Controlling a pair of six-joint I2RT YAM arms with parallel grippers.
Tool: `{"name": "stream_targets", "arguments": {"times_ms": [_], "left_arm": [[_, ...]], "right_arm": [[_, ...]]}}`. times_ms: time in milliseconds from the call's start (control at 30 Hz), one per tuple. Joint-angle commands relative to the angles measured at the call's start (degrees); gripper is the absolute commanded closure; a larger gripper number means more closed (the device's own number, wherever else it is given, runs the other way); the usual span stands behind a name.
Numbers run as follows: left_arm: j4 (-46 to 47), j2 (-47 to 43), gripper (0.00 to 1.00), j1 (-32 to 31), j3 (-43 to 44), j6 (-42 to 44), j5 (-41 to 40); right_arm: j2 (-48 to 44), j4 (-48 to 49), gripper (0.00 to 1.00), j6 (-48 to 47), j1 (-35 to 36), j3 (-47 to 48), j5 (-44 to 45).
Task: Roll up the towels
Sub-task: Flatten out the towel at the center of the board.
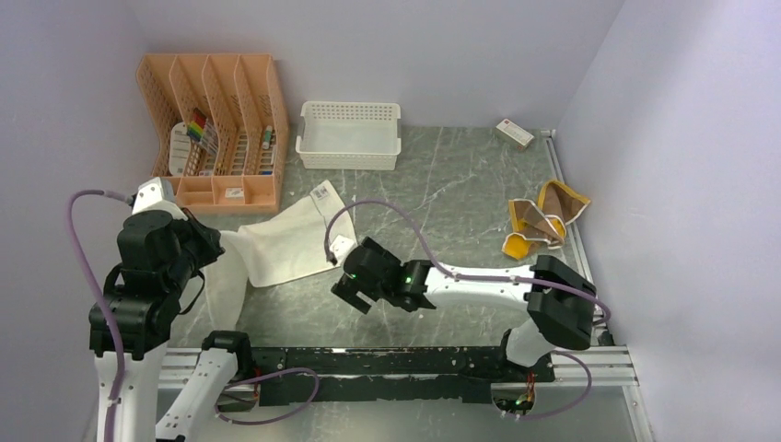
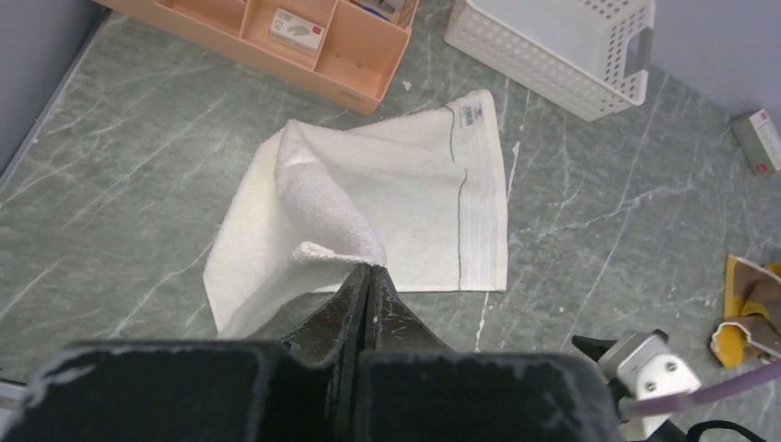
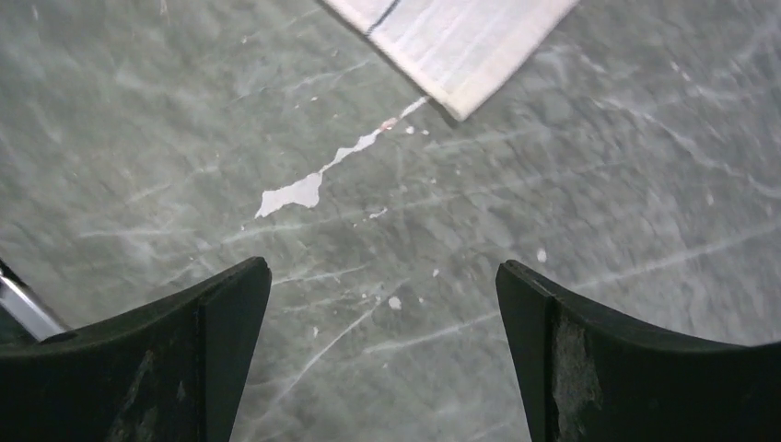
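The white towel (image 1: 290, 241) with a thin dark stripe lies spread on the marble table, left of centre. One corner is lifted and folded over. My left gripper (image 2: 368, 273) is shut on that raised corner of the white towel (image 2: 414, 198). Just right of the towel my right gripper (image 1: 350, 287) hovers over the table. It shows open with only bare table between its fingers in the right wrist view (image 3: 382, 272), below the striped towel end (image 3: 460, 41). The mustard-yellow towel (image 1: 542, 221) lies crumpled at the right edge, also visible in the left wrist view (image 2: 748, 318).
A white lattice basket (image 1: 350, 110) stands at the back centre. A peach desk organizer (image 1: 214, 129) with small items sits at the back left. A small box (image 1: 514, 133) lies at the back right. Walls close in on both sides.
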Motion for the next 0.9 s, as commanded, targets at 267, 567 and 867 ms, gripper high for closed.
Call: {"name": "stream_targets", "arguments": {"times_ms": [267, 567, 867], "left_arm": [[4.9, 1.7, 0.93, 0.5, -2.5, 5.4, 2.7], [4.2, 1.6, 0.93, 0.5, -0.8, 7.3, 1.2], [3.9, 1.5, 0.93, 0.5, -0.4, 8.1, 0.5]], "right_arm": [[4.2, 30.7, 0.08, -28.1, -7.0, -9.1, -17.0], [13.7, 23.8, 0.23, -33.6, -15.8, -2.0, -30.6], [19.7, 18.0, 0.34, -34.9, -17.5, 1.9, -36.7]]}}
